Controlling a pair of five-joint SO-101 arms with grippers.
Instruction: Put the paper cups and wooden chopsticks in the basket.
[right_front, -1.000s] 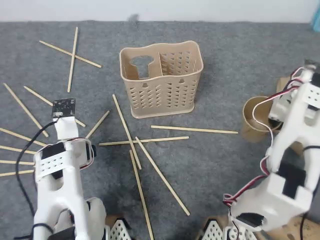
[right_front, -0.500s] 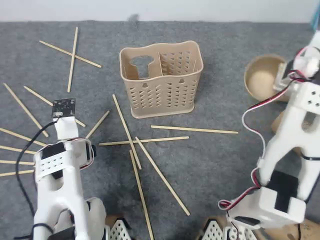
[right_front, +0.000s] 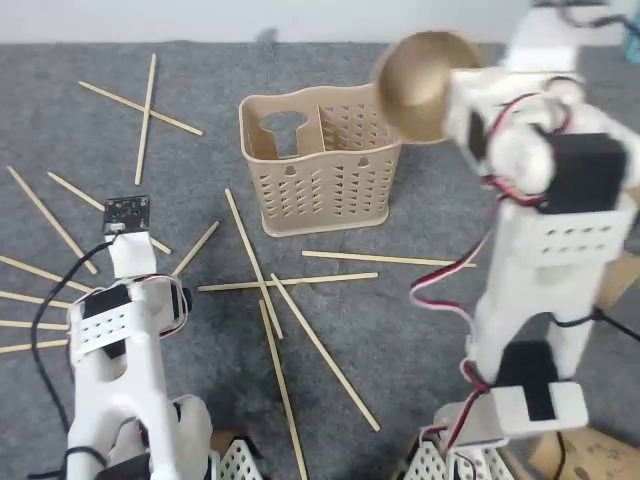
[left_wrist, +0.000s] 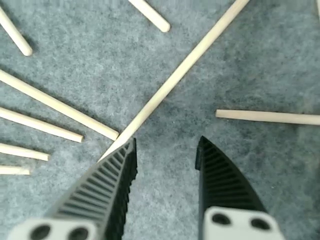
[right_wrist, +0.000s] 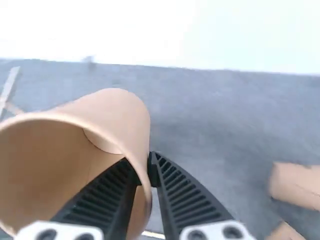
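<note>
My right gripper (right_wrist: 148, 167) is shut on the rim of a brown paper cup (right_wrist: 75, 150). In the high view the cup (right_front: 425, 82) is held high, tilted on its side, just right of the tan perforated basket (right_front: 322, 160). Many wooden chopsticks (right_front: 300, 282) lie scattered on the grey carpet in front of and left of the basket. My left gripper (left_wrist: 165, 150) is open, low over the carpet at the left, with the tip of a chopstick (left_wrist: 175, 82) touching one finger (left_wrist: 107, 192).
The basket has two compartments; the left one has a keyhole cut-out. More brown paper cups lie on the carpet at the right. A small black board (right_front: 127, 213) sits on the left arm. Bare carpet lies right of the basket.
The right arm has lifted the paper cup off the carpet at the right and carried it up and left, to beside the basket's top. The left arm has not moved.
</note>
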